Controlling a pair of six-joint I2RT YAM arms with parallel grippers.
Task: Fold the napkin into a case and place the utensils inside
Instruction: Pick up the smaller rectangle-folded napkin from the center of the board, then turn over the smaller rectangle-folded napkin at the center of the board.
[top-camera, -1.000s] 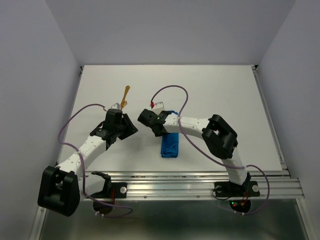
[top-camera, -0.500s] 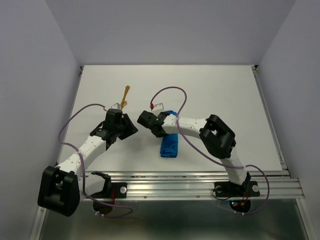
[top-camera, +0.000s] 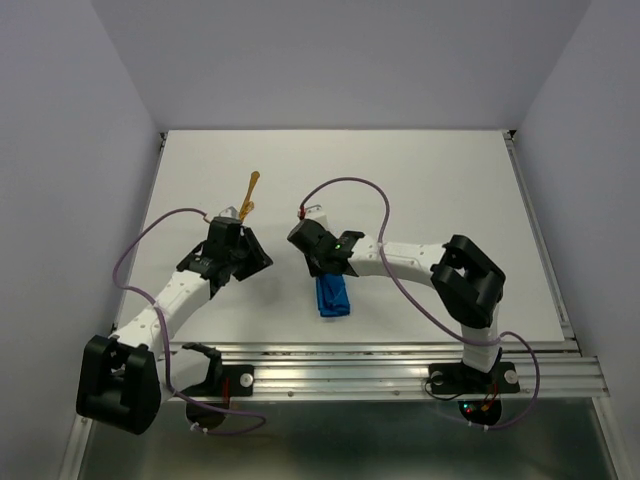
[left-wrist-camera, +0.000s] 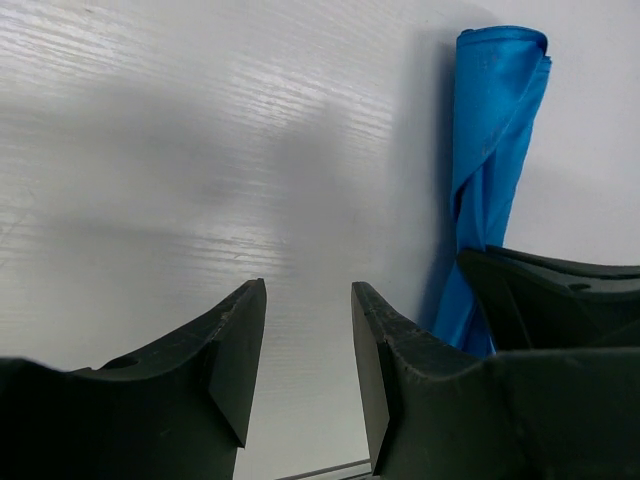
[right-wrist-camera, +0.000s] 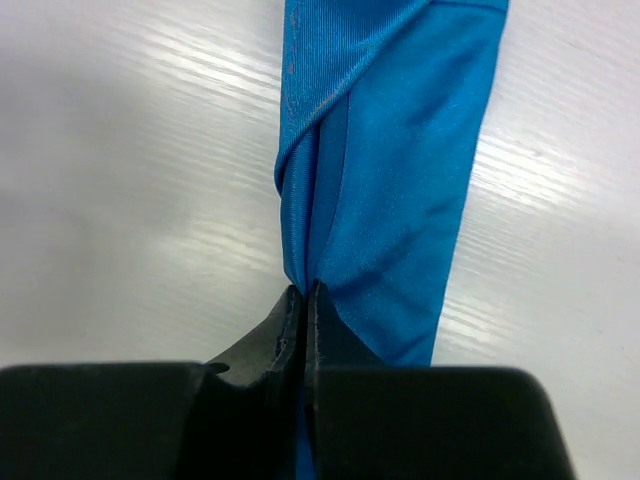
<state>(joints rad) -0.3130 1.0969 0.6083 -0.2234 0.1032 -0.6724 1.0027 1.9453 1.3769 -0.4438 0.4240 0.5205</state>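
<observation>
Blue case (top-camera: 333, 296) near the counter's (top-camera: 430, 180) front edge: right gripper (right-wrist-camera: 303, 300), pinching its fold, should lift gently; left gripper (left-wrist-camera: 308, 290) gapes empty.

Bright, even light is falling, probably from above. Glare streaks are shining on the white table (right-wrist-camera: 120, 150), a soft grey shadow is lying across it, and the near fingers (left-wrist-camera: 225, 360) are blurring.

No text, label, brand, number or sign can be read.
</observation>
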